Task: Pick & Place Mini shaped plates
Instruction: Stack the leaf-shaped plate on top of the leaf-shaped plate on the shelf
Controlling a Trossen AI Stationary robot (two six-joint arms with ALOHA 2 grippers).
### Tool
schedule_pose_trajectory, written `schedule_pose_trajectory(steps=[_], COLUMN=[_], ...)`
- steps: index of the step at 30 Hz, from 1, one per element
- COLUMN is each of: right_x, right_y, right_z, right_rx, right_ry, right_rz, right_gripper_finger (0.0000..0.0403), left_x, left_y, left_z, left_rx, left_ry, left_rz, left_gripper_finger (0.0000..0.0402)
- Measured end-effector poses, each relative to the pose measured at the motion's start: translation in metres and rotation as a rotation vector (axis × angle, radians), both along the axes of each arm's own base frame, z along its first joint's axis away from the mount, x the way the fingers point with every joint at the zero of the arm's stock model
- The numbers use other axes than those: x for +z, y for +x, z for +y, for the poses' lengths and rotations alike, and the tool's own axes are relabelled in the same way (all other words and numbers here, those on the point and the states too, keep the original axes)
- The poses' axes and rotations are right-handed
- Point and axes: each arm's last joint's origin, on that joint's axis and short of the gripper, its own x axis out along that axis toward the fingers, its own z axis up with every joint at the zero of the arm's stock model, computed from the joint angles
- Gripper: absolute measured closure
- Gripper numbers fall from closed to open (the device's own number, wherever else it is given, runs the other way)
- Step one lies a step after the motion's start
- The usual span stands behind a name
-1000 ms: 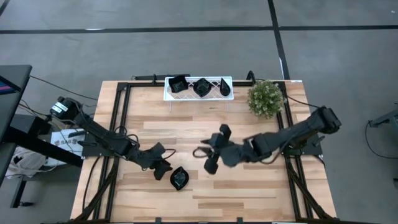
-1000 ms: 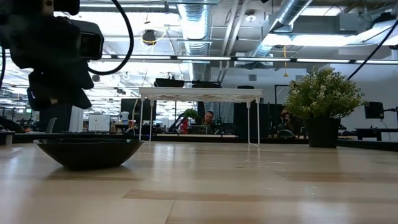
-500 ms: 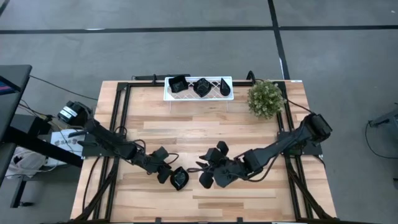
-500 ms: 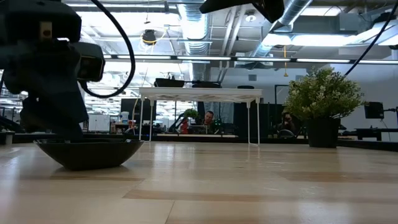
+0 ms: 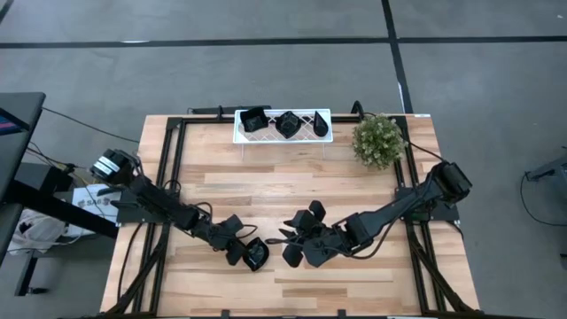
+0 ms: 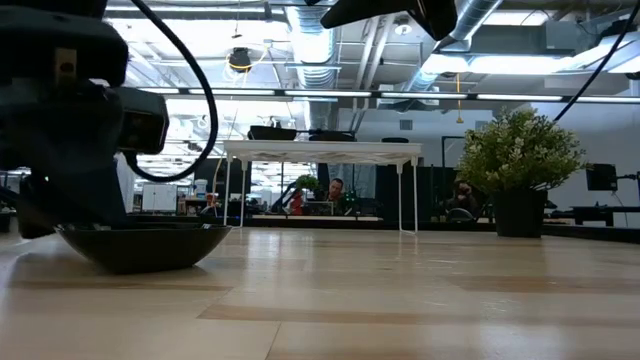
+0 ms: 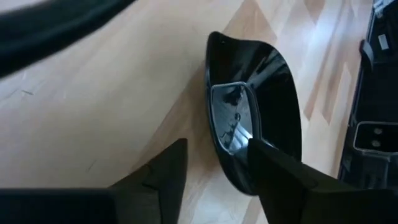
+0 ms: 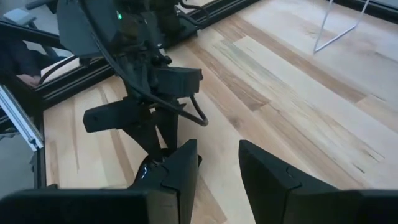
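Observation:
One glossy black mini shaped plate (image 5: pixel 257 256) rests on its base on the wooden table near the front; it also shows as a shallow bowl shape (image 6: pixel 140 245) in the low view. My left gripper (image 5: pixel 241 254) is open and low at the plate's left end. One finger (image 7: pixel 273 171) stands over the plate's hollow (image 7: pixel 267 106); the other finger (image 7: pixel 165 171) is outside the rim, over bare wood. My right gripper (image 5: pixel 291 248) hangs open above the table just right of the plate, with nothing between its fingers (image 8: pixel 217 146). Three more black plates lie on the white tray (image 5: pixel 270 135). My left gripper straddles the plate's near rim (image 7: pixel 216 152), slanting down from the table's left. One finger is inside the hollow and one outside. I cannot tell whether either finger touches the plate. The plate sits flat on the table.
The white lattice tray stands on thin legs at the table's far edge. A potted plant (image 5: pixel 379 140) stands at the far right. Black rails (image 5: pixel 173 177) run along the table's sides. Bare wood lies between the tray and the grippers.
My left gripper has sunk and moved toward the plate until its fingers straddle the rim. My right gripper has gone down and toward the near edge, closer to the plate, then kept still. The plate has stayed in place.

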Motion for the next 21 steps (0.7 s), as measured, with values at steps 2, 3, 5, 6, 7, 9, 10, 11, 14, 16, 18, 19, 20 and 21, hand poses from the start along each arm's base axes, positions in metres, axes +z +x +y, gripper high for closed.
schedule_pose_trajectory(steps=[2, 3, 5, 6, 7, 9, 10, 11, 14, 16, 18, 19, 20, 21], right_x=[0.0, 0.0, 0.0, 0.0, 0.0, 0.0, 0.0, 0.0, 0.0, -0.001, -0.001, -0.001, -0.001, -0.001], right_y=[0.0, 0.0, 0.0, 0.0, 0.0, 0.0, 0.0, 0.0, 0.001, 0.001, 0.002, 0.003, 0.003, 0.004], right_z=[0.0, 0.0, 0.0, 0.0, 0.0, 0.0, 0.0, -0.001, -0.003, -0.003, -0.006, -0.007, -0.009, -0.01], right_rx=[0.0, 0.0, 0.002, 0.002, 0.003, 0.002, 0.001, -0.004, -0.03, -0.052, -0.08, -0.093, -0.106, -0.118], right_ry=[0.0, 0.0, 0.002, 0.002, 0.002, 0.002, 0.003, 0.011, 0.045, 0.076, 0.109, 0.129, 0.145, 0.158], right_rz=[0.0, 0.0, 0.001, 0.001, 0.001, 0.002, 0.002, 0.0, -0.009, -0.017, -0.028, -0.033, -0.036, -0.04], right_gripper_finger=[0.0289, 0.0289, 0.0289, 0.0289, 0.0289, 0.0289, 0.0289, 0.0289, 0.0289, 0.0289, 0.0289, 0.0289, 0.0289, 0.0289], left_x=[-0.002, -0.003, -0.003, -0.003, -0.004, -0.004, -0.004, -0.004, -0.003, -0.003, 0.0, 0.003, 0.006, 0.009], left_y=[0.0, 0.0, 0.0, 0.0, 0.0, 0.001, 0.001, 0.002, 0.004, 0.006, 0.006, 0.007, 0.008, 0.008], left_z=[0.0, 0.0, 0.0, 0.0, 0.001, 0.002, 0.003, 0.004, 0.007, 0.008, 0.009, 0.01, 0.01, 0.01], left_rx=[0.007, 0.008, 0.008, 0.009, 0.011, 0.013, 0.016, 0.021, 0.034, 0.043, 0.051, 0.057, 0.061, 0.068], left_ry=[-0.006, -0.006, -0.003, -0.003, -0.002, -0.002, -0.004, -0.005, -0.013, -0.016, -0.017, -0.016, -0.013, -0.009], left_rz=[0.008, 0.01, 0.014, 0.017, 0.02, 0.026, 0.028, 0.029, 0.017, 0.01, -0.003, -0.015, -0.032, -0.053], left_gripper_finger=[0.0245, 0.0257, 0.0284, 0.0298, 0.0313, 0.0343, 0.0358, 0.0374, 0.0394, 0.0393, 0.0394, 0.0395, 0.0396, 0.0396])
